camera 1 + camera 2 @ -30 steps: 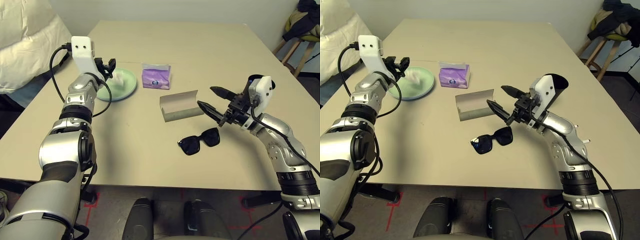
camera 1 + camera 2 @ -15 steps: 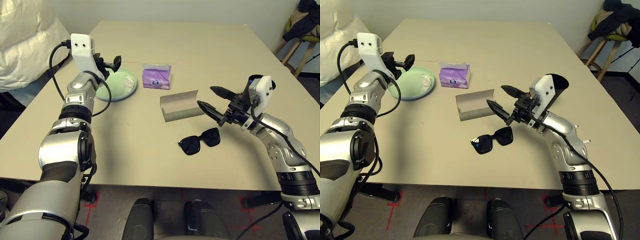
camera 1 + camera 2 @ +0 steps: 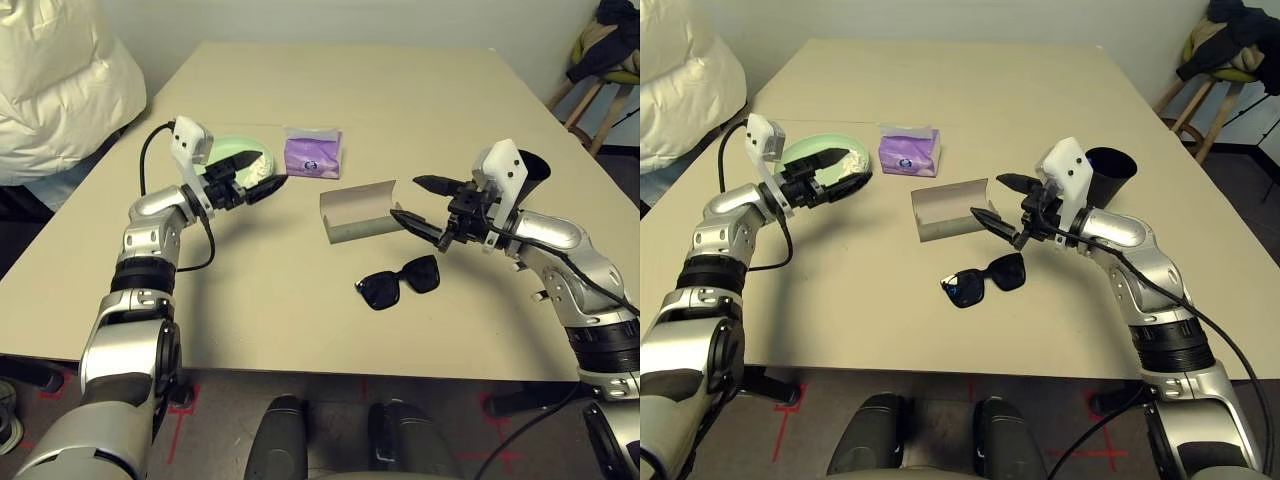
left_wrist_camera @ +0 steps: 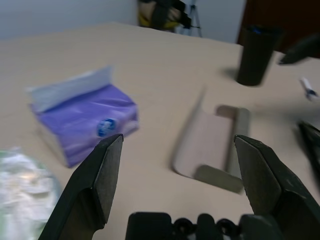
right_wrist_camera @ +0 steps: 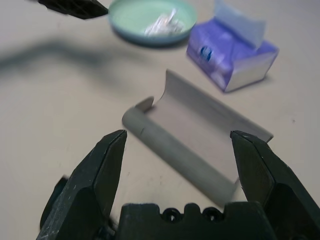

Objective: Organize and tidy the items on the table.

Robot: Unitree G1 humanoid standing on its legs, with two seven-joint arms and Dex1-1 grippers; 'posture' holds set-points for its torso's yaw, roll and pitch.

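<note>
A: So, layout, biggest first?
B: Beige counter (image 3: 300,300). Green plate (image 3: 805,152) far left with crumpled tissue (image 5: 162,22) on it. Purple tissue pack (image 3: 312,152) just right of the plate. Grey case (image 3: 358,210) lies open mid-counter, black cup (image 3: 1110,172) at right behind the right arm.
A: Sunglasses?
B: Folded, on the counter (image 3: 398,282) in front of the case, apart from it. Small blue-white stick (image 4: 309,90) lies near the cup.
A: Claws?
B: Left claw (image 3: 250,178) spread wide, empty, over the plate's near edge. Right claw (image 3: 420,203) also spread, empty, tips just beside the case's right end.
</note>
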